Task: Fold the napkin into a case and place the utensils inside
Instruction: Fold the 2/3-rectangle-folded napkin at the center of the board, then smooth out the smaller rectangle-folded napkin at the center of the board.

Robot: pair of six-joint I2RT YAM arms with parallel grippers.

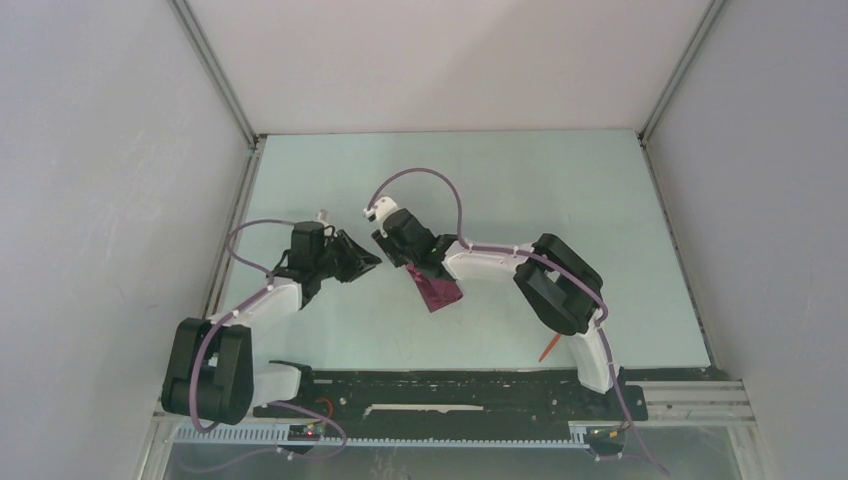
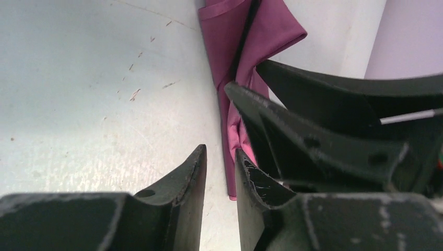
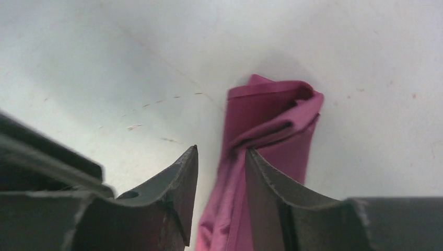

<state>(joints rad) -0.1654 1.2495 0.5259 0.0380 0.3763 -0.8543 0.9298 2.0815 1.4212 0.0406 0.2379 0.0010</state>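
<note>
Closest to us, at the bottom of its own wrist view, the right gripper has its two dark fingers apart. The napkin, plum-purple and bunched into a narrow, loosely folded strip, runs up between them to the middle of the frame. It touches the right-hand finger, while a sliver of pale table shows beside the other, so we see no clamp on the cloth.

In the left wrist view, the left gripper sits at the bottom edge with a narrow gap between its fingers and nothing in it. The napkin's lower end lies just beyond that gap, and the right gripper's fingers cross the cloth at the right.

From above, both grippers face each other at the centre, with the napkin under the right one. One orange-red utensil pokes out at lower right, beside the right arm's base and well apart from the napkin.
</note>
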